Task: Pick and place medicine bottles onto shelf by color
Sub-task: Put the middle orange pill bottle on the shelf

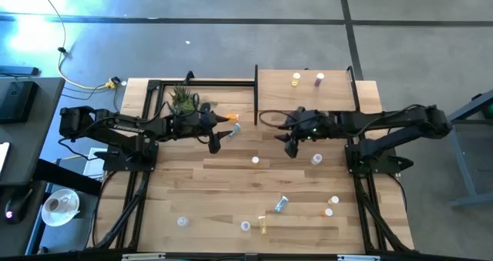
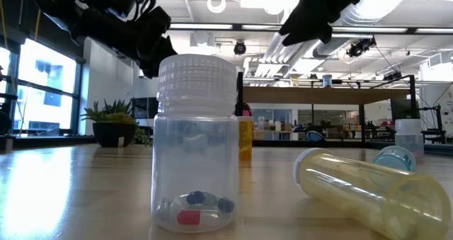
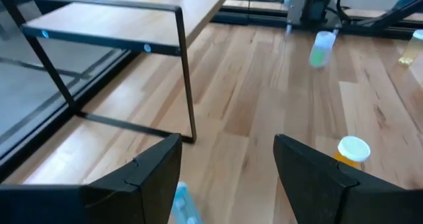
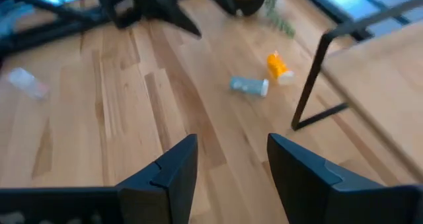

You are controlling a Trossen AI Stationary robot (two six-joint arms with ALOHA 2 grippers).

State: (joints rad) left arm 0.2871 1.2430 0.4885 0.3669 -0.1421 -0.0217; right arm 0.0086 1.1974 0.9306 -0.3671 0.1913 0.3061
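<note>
The left gripper (image 1: 216, 143) hangs over the middle of the table, just left of the shelf's front leg, with its fingers (image 3: 149, 171) spread well apart and nothing between them. Just beside it on the tabletop lie a pale blue bottle (image 4: 249, 85) on its side and an orange bottle (image 1: 231, 118) a little farther back, both close to the potted plant (image 1: 183, 99) at the far left. The right gripper (image 1: 291, 147) hovers to the right of the left one, near the front edge of the shelf (image 1: 277, 99), its fingers (image 4: 168, 168) likewise wide apart and empty. Between the two grippers a small white-capped bottle (image 1: 255, 160) stands on the planks, and another clear bottle (image 1: 315, 159) stands just right of the right gripper. On the shelf, toward its far edge, stand a yellow bottle (image 1: 296, 79) and a purplish bottle (image 1: 320, 78) side by side. More bottles are scattered over the near part of the table (image 1: 192, 192): a clear bottle with capsules inside (image 2: 196, 144) upright close to the low camera, a yellow bottle lying on its side (image 2: 368, 190), and a pale blue one lying near it (image 1: 280, 205).
</note>
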